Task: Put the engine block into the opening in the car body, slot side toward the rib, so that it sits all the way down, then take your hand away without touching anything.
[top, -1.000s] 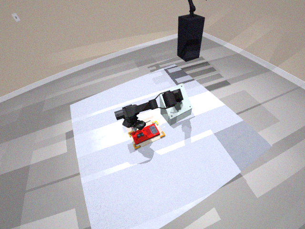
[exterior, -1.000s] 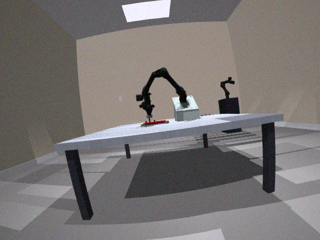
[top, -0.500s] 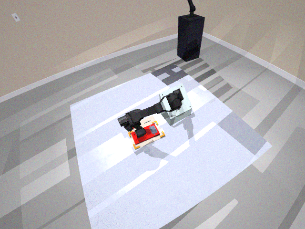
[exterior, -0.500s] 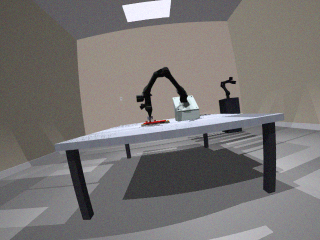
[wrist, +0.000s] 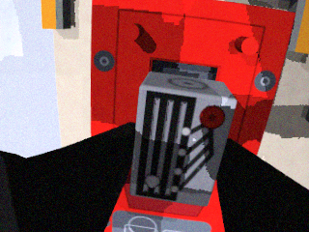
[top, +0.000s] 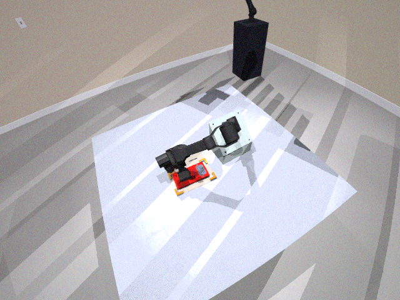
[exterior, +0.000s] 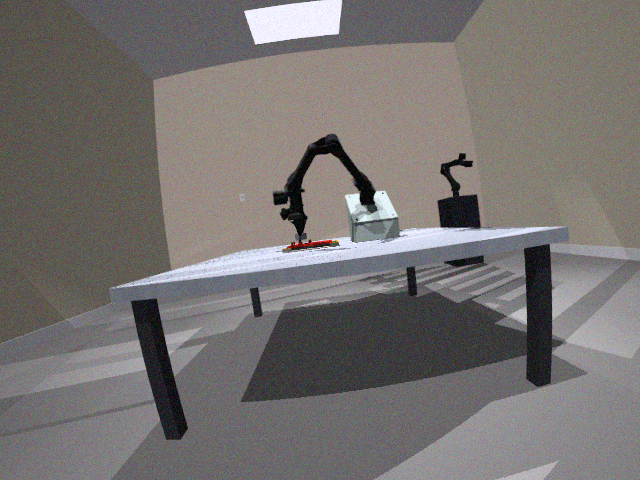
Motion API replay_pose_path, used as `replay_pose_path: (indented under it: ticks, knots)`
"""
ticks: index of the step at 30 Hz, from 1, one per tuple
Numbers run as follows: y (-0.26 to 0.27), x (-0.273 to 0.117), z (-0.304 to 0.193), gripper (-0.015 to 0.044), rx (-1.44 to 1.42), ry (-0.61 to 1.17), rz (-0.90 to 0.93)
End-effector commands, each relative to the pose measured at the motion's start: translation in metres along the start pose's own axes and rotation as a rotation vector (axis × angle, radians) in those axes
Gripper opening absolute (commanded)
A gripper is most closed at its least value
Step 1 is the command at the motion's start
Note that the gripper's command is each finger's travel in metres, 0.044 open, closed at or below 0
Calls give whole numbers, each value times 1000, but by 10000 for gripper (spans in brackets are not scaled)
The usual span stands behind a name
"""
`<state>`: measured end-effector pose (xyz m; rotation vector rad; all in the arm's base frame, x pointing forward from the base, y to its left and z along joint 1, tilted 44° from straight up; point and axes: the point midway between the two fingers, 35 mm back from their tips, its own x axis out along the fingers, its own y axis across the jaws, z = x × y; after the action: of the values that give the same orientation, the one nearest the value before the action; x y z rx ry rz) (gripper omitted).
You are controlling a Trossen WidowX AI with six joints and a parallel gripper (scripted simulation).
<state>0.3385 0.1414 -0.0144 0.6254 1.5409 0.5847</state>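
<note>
My gripper (top: 184, 175) (exterior: 300, 238) (wrist: 178, 140) points down over the red car body (top: 194, 175) (exterior: 324, 242) (wrist: 103, 29). It is shut on the grey engine block (wrist: 169, 130), its black fingers on both sides. The block has dark slots and a round dark red spot on the face toward the wrist camera. It is low over the car body and covers most of the opening (wrist: 183, 67); the opening's far edge shows beyond it in the wrist view. The block's underside and the rib are hidden, so I cannot tell if it has entered the opening.
The car body lies on a cream base (top: 195, 186) (wrist: 72, 97) with orange corner brackets (top: 178, 192) (wrist: 49, 14). The arm stands on a pale green box (top: 244, 130) (exterior: 374, 231) on the white table (top: 258, 209) (exterior: 336, 263). A second arm stands on a black pedestal (top: 242, 39) (exterior: 459, 212) beyond the table.
</note>
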Motion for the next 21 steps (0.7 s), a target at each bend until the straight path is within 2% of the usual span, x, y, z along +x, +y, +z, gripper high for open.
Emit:
replay_pose_path:
  ticks: [1,21]
  knots:
    - [1,0,0,158,-7,0,3]
    - [0,0,1,158,-18,0,3]
